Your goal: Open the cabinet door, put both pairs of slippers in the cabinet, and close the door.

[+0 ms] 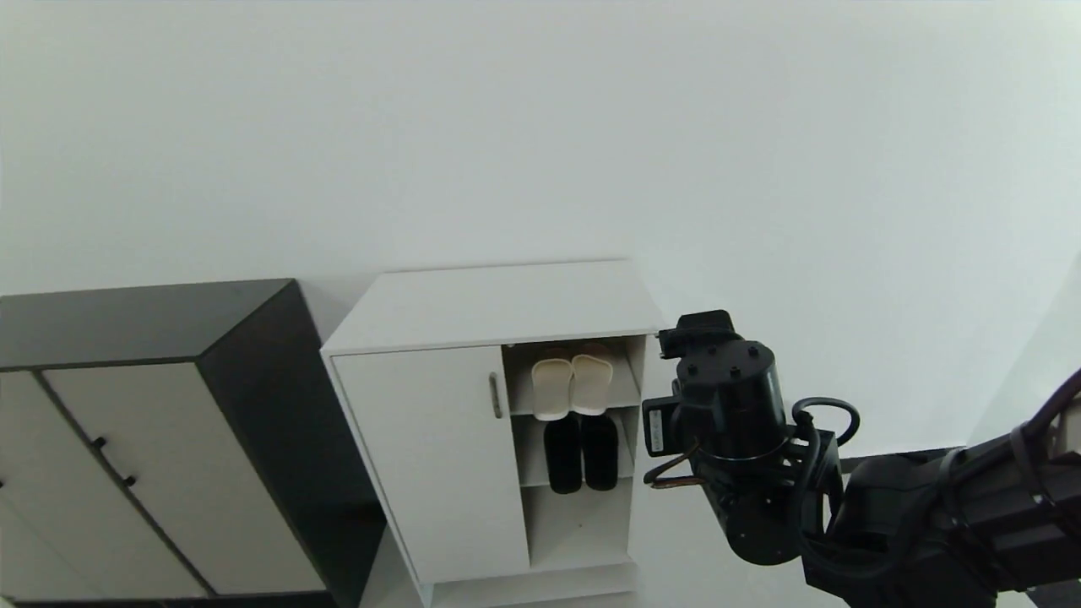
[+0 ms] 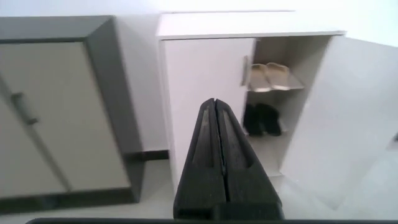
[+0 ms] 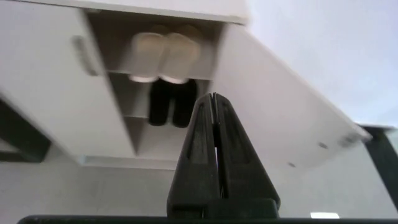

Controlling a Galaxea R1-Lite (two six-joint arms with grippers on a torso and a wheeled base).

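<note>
The white cabinet (image 1: 490, 304) stands against the wall with its left door (image 1: 422, 456) closed and its right door (image 3: 280, 118) swung open. A cream pair of slippers (image 1: 572, 384) lies on the top shelf. Below it a black pair of slippers (image 1: 581, 452) lies on the middle shelf, and the bottom compartment is bare. My right gripper (image 3: 214, 99) is shut on nothing, in front of the opening, beside the open door. My right arm (image 1: 726, 422) hangs just right of the cabinet. My left gripper (image 2: 214, 102) is shut and empty, held back in front of the closed door.
A dark cabinet (image 1: 152, 439) with pale doors stands close on the white cabinet's left. A plain white wall runs behind both. Open floor lies in front of and to the right of the white cabinet.
</note>
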